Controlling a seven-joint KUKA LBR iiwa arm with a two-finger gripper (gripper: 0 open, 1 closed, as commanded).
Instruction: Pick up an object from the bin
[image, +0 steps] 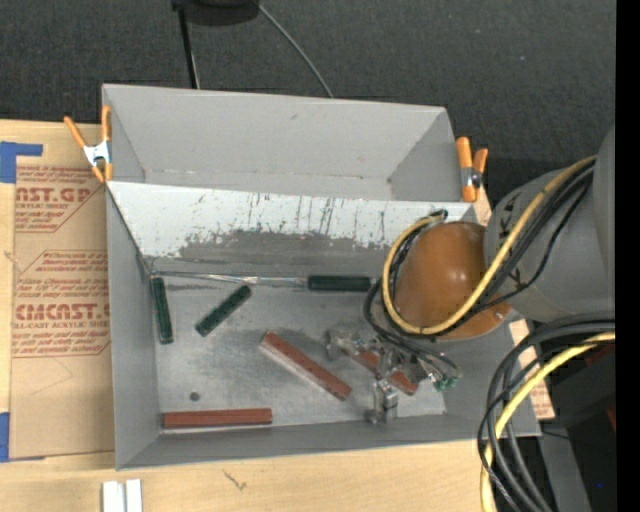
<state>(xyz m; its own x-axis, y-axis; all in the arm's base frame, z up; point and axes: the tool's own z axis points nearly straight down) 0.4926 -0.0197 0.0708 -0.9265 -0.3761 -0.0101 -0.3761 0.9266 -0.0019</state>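
Note:
My gripper (383, 378) sits low in the bin's front right corner, under the arm's orange dome. A short red-brown piece (404, 381) lies right under it, partly hidden by the gripper's metal parts; I cannot tell whether it is gripped. A longer red-brown bar (305, 365) lies slantwise just left of the gripper, apart from it.
A second red-brown bar (217, 418) lies along the front wall at the left. Two dark green sticks (160, 310) (222, 310) lie at the left. A thin metal tool with a dark green handle (338, 284) lies along the back wall.

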